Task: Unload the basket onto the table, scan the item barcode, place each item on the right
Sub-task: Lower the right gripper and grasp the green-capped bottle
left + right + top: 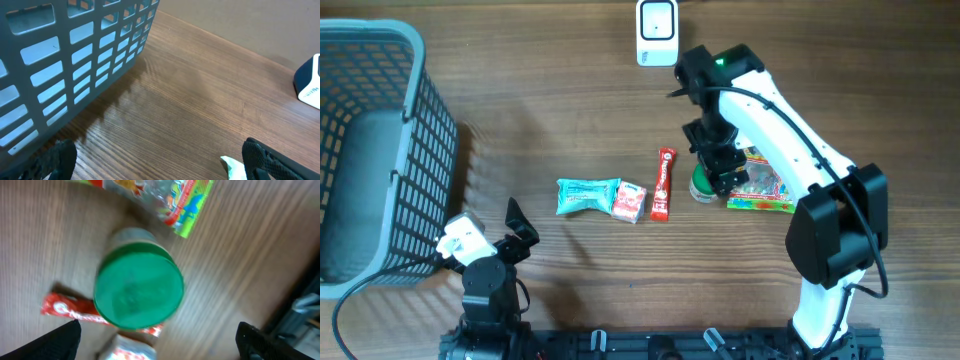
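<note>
Green-lidded round jar (701,186) is standing upright on the brown wooden table (550,100), with the white box-shaped barcode scanner (657,32) sitting well apart from it toward the far edge. The white right arm is reaching out from its base and bending down over the jar, its right gripper (720,172) hanging directly above the lid. The black fingers (55,340) are standing wide apart and gripping nothing. A colourful plastic candy bag (765,190) is lying just beside the jar on its right, and a red stick sachet (663,184) is lying just beside it on its left. The left gripper (518,228) is sitting folded back near its base, well apart from the jar on the left, with its jaws spread wide and empty, facing a grey plastic lattice basket (410,60).
</note>
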